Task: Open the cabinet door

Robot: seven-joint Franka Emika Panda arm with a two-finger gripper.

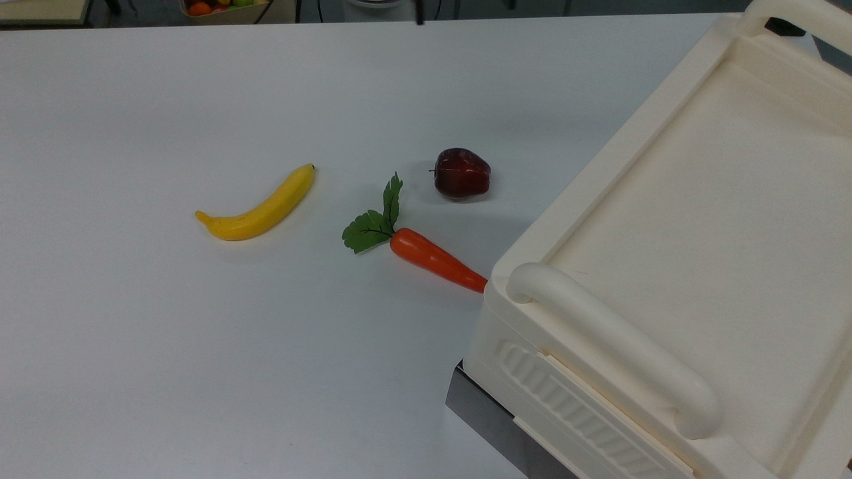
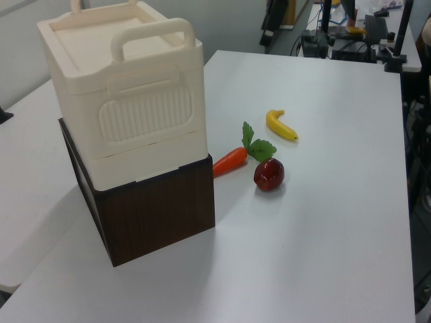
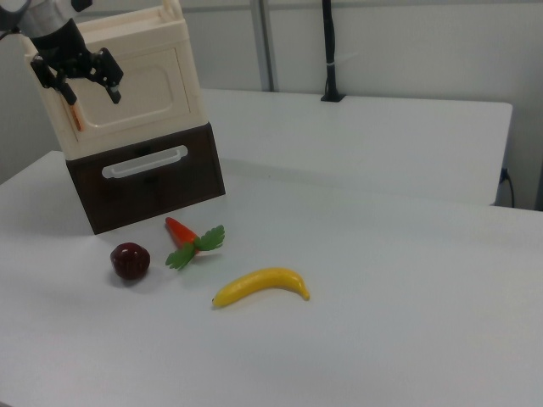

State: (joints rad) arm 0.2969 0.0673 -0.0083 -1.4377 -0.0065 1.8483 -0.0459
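**A:** What's laid out nearest in the right view?

**B:** A banana (image 3: 262, 287) is seen closest on the white table (image 3: 382, 280), then a carrot (image 3: 180, 231) with green leaves, and a dark red apple (image 3: 130, 260) towards the right view's left. All three are apart from each other.

**A:** And behind them?

**B:** A dark brown box with a pale drawer handle (image 3: 144, 162) is found there, with the cream cabinet (image 3: 119, 76) stacked on it. The cabinet door (image 3: 140, 89) faces the right view's camera and looks closed, flush in its frame; its copper handle (image 3: 75, 116) sits at the right view's left edge.

**A:** Gripper?

**B:** The gripper (image 3: 78, 78) is held in front of the door's upper left corner, fingers spread apart, nothing gripped, just above the handle.
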